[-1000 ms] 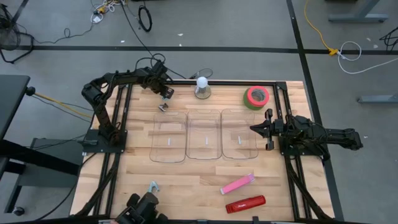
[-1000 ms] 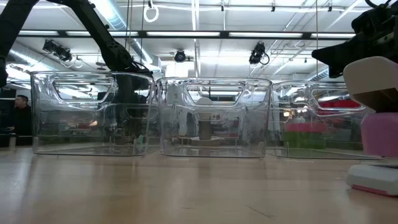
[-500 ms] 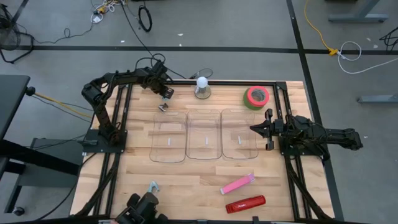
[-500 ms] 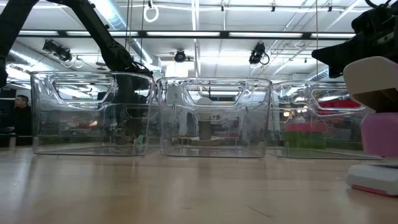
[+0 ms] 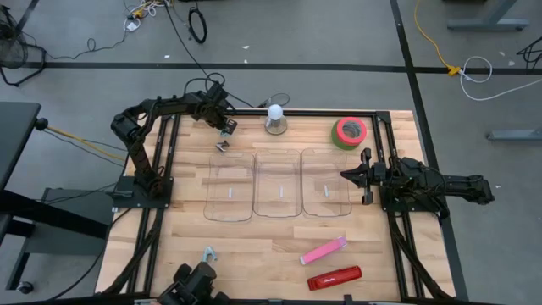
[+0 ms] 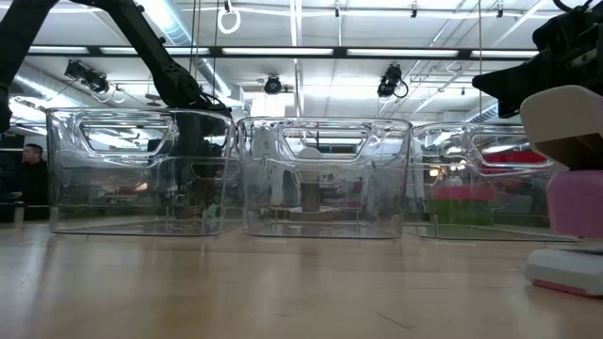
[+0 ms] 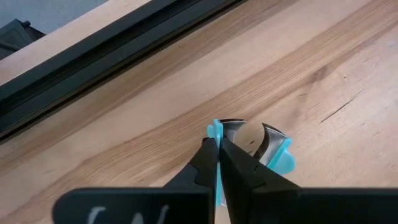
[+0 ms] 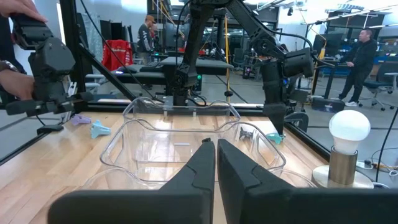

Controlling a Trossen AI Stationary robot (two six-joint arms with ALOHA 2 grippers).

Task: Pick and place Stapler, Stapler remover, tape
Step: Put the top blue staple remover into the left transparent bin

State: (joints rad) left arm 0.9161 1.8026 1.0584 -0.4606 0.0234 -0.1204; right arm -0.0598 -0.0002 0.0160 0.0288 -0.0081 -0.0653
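My left pincer (image 7: 217, 144) is pinched onto the blue-handled staple remover (image 7: 261, 148) at the worktop's (image 5: 254, 246) far left. My right pincer (image 8: 216, 149), fingers together and empty, waits right of the clear bins (image 5: 279, 182). Green tape (image 5: 349, 132) sits far right; red stapler (image 5: 334, 278) near right.

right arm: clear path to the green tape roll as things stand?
Probably yes. The green tape roll with a pink-red roll on top lies flat in the open at the table's far right corner, just beyond the right hand, which is shut. Nothing stands between them; the clear plastic bins sit off to the side.
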